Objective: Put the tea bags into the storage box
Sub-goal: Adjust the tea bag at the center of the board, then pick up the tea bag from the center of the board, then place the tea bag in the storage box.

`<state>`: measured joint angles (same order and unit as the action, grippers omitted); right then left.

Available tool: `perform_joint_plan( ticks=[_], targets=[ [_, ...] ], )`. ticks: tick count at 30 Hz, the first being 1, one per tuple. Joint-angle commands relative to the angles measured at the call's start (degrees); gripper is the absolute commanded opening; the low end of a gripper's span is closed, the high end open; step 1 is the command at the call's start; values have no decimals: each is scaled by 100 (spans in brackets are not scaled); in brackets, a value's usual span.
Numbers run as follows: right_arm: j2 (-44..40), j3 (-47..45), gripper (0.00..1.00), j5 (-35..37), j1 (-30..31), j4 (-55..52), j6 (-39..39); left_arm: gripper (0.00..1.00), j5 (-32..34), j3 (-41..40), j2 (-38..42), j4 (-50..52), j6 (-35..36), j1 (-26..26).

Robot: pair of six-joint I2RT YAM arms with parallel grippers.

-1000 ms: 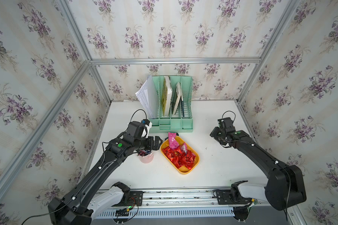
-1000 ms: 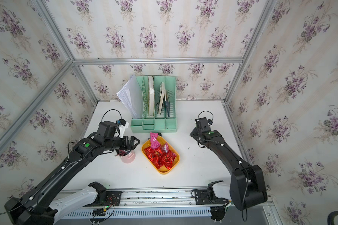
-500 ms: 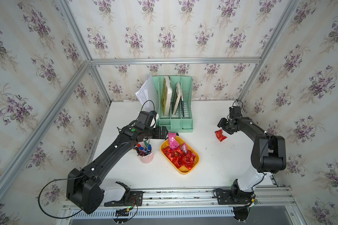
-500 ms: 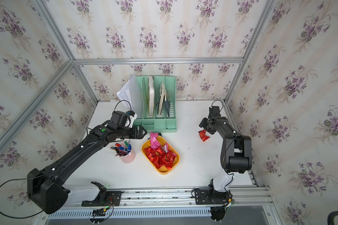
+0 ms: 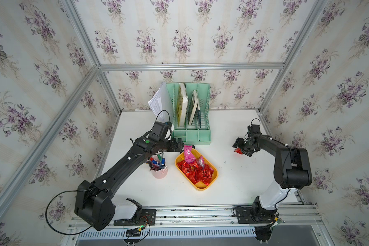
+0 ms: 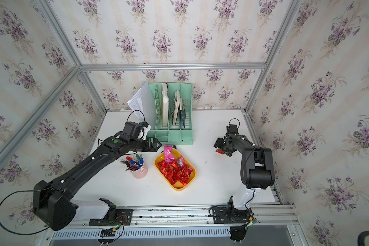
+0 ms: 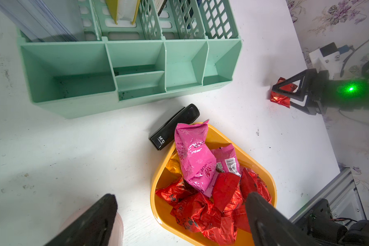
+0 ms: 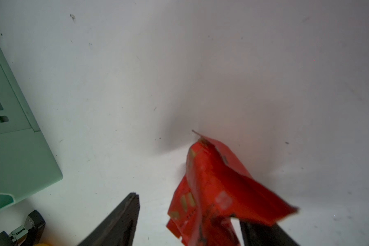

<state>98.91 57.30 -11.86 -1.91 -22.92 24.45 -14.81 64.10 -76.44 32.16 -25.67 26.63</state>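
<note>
I saw a white tabletop (image 5: pixel 232 187), scuffed in spots, walled behind and on both sides by purple-flowered wallpaper (image 5: pixel 179 32) framed in aluminium rails (image 5: pixel 190 66).

A slightly blurry red tea bag (image 8: pixel 217 181) sat between the right gripper (image 8: pixel 189 209)'s spread-apart jaws on the white table (image 8: pixel 200 64), with the mint-green organizer (image 8: pixel 15 153) nearby.

Both top views look steeply down from high above the front edge of the desk (image 5: pixel 232 181) toward the back wall, taking in both arms; the storage box (image 5: pixel 202 187) lies near mid-frame in both. The left wrist camera hangs close over the box, past its own jaws, facing the organizer (image 7: pixel 73 106) behind it. The right wrist camera sits very near the desk, well aside of the box, sharing the organizer's corner and a red tea bag (image 8: pixel 211 181) with the left wrist view.
</note>
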Motion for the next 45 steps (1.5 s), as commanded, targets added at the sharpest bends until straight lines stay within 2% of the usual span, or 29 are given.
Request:
perform_joint_plan(
  ticks=[1,5,9,14,17,22,25,32,39,45],
  targets=[
    [-2,-48,65,8,-2,37,130,99,-57,-79,131,-74,7,0],
    [122,0,37,201,-3,-44,173,99,11,-166,314,19,-43,0],
    [216,151,25,286,-3,-111,176,99,164,-350,593,38,-146,0],
    [-68,212,24,-124,39,-71,149,99,393,-459,788,149,-188,-2],
    [-302,310,24,-636,362,-82,-46,99,604,-472,833,189,-235,0],
    [-330,967,23,-676,1693,-614,-466,99,853,-435,832,125,-312,-9],
    [-329,1216,23,-1004,2327,-539,-266,99,1022,-350,800,182,-307,-9],
    [-311,1846,23,-1180,3793,-661,-62,99,1479,-333,977,370,-365,-26],
    [-118,1860,23,-1299,4736,-428,477,99,1701,-571,1362,594,-488,-131],
    [112,1455,21,-1257,5037,428,1707,99,1632,-695,1699,814,-425,-167]
  ],
)
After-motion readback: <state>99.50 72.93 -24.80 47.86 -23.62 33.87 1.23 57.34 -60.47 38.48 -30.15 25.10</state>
